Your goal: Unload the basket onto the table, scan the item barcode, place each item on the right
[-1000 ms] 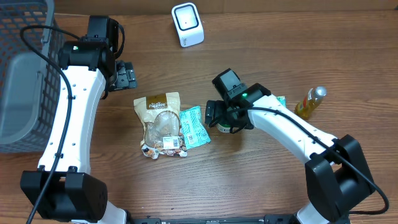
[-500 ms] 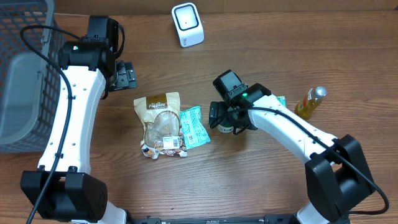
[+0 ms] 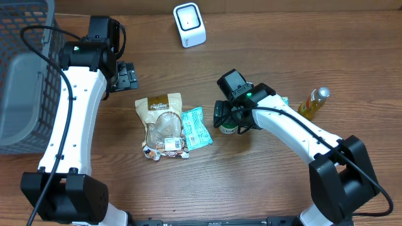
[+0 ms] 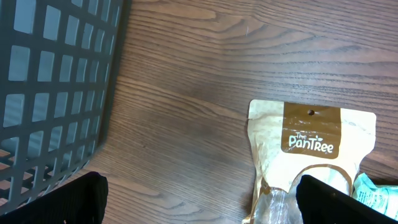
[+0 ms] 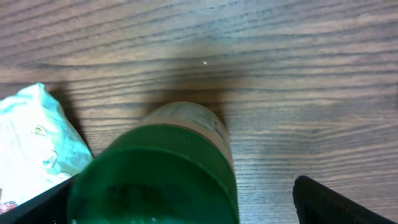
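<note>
Rightward my right gripper (image 3: 227,120) has crept, jaws wide over the upright green-lidded jar (image 5: 158,180). Bare surface (image 5: 311,93) lies right of it. My left gripper (image 3: 128,76) gapes wide too.

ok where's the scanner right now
In the overhead view the white scanner stands alone near the top edge, about centre, beyond the brown PanTree pouch and clear of both arms.

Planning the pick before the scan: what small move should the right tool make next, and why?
Probably lower the right tool a little and close it. Its jaws stand open on either side of the green-capped jar, which sits beside the teal packet; nothing is gripped yet.
</note>
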Robot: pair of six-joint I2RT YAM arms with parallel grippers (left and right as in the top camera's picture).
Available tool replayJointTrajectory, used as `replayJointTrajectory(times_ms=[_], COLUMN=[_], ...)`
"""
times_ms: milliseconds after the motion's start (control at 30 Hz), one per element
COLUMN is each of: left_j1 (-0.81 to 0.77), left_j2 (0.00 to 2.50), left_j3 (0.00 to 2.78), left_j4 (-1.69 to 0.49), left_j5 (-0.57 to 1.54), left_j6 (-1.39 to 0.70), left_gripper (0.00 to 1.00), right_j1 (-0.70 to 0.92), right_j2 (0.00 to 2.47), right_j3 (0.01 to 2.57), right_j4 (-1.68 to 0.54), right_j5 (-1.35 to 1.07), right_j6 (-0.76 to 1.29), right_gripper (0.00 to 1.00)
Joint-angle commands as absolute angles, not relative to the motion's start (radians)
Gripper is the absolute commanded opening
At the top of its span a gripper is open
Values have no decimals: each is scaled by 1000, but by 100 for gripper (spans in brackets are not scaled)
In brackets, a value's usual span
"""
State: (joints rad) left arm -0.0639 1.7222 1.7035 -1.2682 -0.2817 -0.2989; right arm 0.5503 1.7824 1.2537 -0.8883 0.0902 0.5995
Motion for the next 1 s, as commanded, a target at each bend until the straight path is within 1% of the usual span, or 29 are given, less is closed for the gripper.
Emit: replayJointTrajectory(times_ms=[0,167,300,367,533,667,900,967], left_j1=[-59,-59,-59,-59,-59,-59,-59,-59], left_j2=[1726,1726,1726,1726,1726,1726,1726,1726], left_j3=[1717,1717,1717,1717,1717,1717,1717,1717], left_j4=[-1267,-1267,-1267,-1267,-1267,-1267,-1267,-1267], left_j5=[-295,-295,-295,-295,-295,-295,-295,-295], left_j6=[-292,-292,-292,-292,-292,-292,-292,-292], left_gripper=[100,100,100,100,100,99,100,100], right_j1=[547,547,554,555,555,555,554,554], right_j2=[1784,1785,1785,1785,1785,1785,1785,1785], right_j3=[1248,1248,1248,1248,1248,1248,1248,1248], right_j4=[-878,-879,-895,-896,-895,-896,-900,-903], right_j5=[102,42,6,6,7,7,47,66], right_j6=[606,607,664,663,662,662,653,621], right_gripper=[100,100,98,94,75,67,68,68])
